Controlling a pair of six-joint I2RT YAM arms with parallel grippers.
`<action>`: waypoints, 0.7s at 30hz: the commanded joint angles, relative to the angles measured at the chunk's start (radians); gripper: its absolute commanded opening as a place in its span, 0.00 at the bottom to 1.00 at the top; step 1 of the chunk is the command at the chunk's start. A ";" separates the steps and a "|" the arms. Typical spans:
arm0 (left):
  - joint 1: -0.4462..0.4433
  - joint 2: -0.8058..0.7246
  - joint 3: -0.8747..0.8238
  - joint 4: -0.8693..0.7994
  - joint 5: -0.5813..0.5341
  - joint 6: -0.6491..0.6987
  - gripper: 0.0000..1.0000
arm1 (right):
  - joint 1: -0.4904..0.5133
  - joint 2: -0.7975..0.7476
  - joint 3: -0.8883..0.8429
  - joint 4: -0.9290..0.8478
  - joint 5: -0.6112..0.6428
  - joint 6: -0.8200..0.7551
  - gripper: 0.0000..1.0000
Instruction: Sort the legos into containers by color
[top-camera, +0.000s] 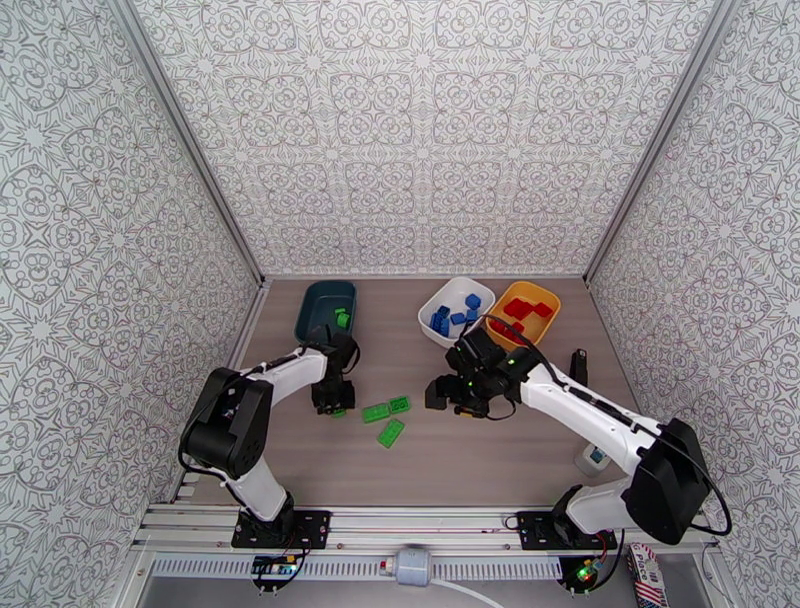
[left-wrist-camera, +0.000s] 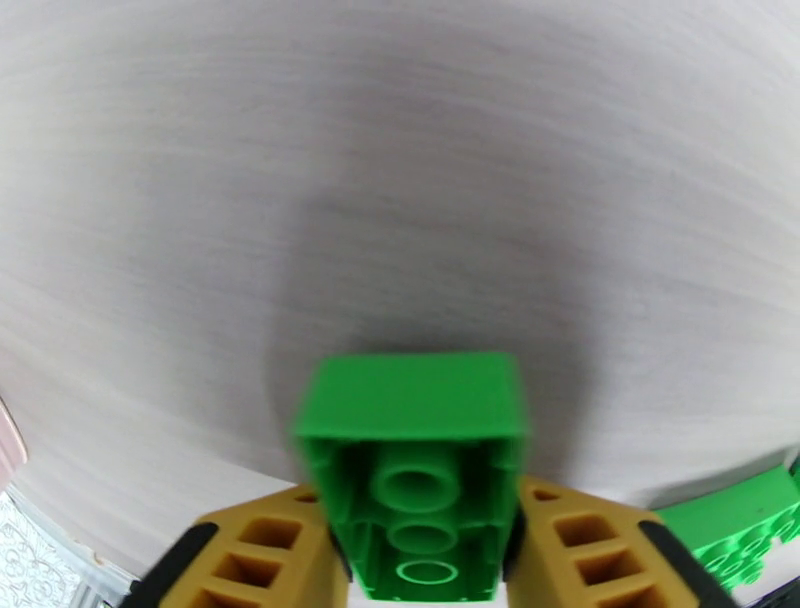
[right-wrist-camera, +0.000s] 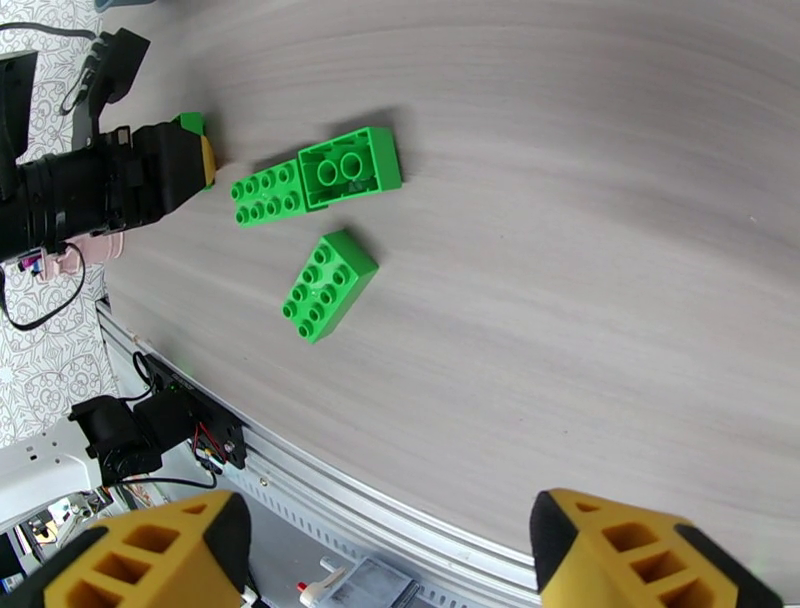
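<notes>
The left gripper (left-wrist-camera: 418, 565) is clamped on a green brick (left-wrist-camera: 412, 430), hollow underside facing the wrist camera, over the table (left-wrist-camera: 400, 150). The right gripper (right-wrist-camera: 385, 560) is spread wide and holds nothing. Three loose green bricks (right-wrist-camera: 330, 285) lie between the arms, near the teal tub (top-camera: 318, 298).

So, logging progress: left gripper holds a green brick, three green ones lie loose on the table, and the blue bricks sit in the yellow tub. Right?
Not quite: the top external view shows the blue bricks in the white tub; the yellow tub holds red bricks. The rest stands.
</notes>
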 joint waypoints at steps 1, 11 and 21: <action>0.001 -0.041 0.016 0.022 0.045 -0.035 0.39 | 0.006 0.053 0.058 0.014 -0.002 -0.006 0.77; 0.038 -0.219 0.082 0.013 0.143 -0.062 0.36 | 0.033 0.299 0.308 0.021 -0.062 -0.046 0.76; 0.266 -0.103 0.355 -0.037 0.219 0.022 0.38 | 0.058 0.541 0.645 -0.079 -0.095 -0.114 0.75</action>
